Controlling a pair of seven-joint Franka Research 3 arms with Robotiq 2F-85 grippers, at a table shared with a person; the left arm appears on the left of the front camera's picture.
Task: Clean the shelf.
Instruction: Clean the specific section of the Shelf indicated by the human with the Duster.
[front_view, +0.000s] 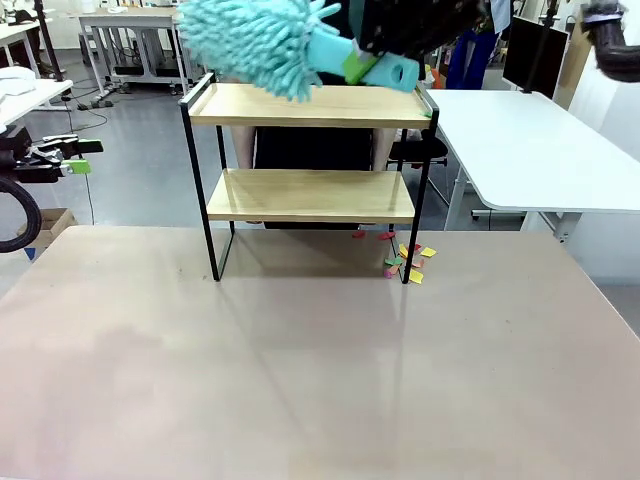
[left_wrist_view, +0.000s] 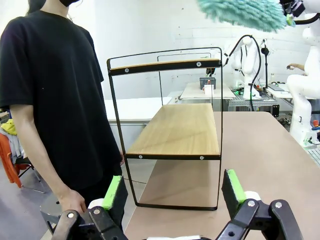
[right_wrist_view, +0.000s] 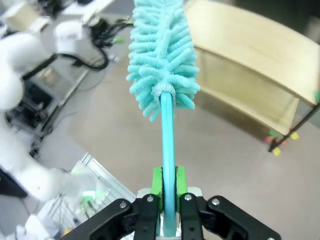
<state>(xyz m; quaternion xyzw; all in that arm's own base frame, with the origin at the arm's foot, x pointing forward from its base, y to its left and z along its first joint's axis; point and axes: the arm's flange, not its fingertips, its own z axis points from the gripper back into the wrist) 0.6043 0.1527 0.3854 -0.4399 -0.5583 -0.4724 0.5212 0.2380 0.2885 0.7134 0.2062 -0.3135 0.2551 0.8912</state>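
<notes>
Right gripper (right_wrist_view: 169, 182) clamping tight on thin handle of fluffy teal microfiber duster (front_view: 250, 40), head hovering in front of shelf. Left gripper (left_wrist_view: 172, 190) gaping wide, holding nothing. Two-tier wooden shelf in black wire frame (front_view: 310, 105) standing at far edge of tan table (front_view: 300, 380). Probably light, rigid, tippy, so worth steadying by end rail.

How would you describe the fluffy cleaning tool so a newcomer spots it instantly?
Find the two-tier shelf of light wooden boards in a black metal frame on the beige table. Up near its top board is a turquoise duster with a shaggy microfibre head, gripped by the right gripper. Nothing else nearby is fluffy.
</notes>
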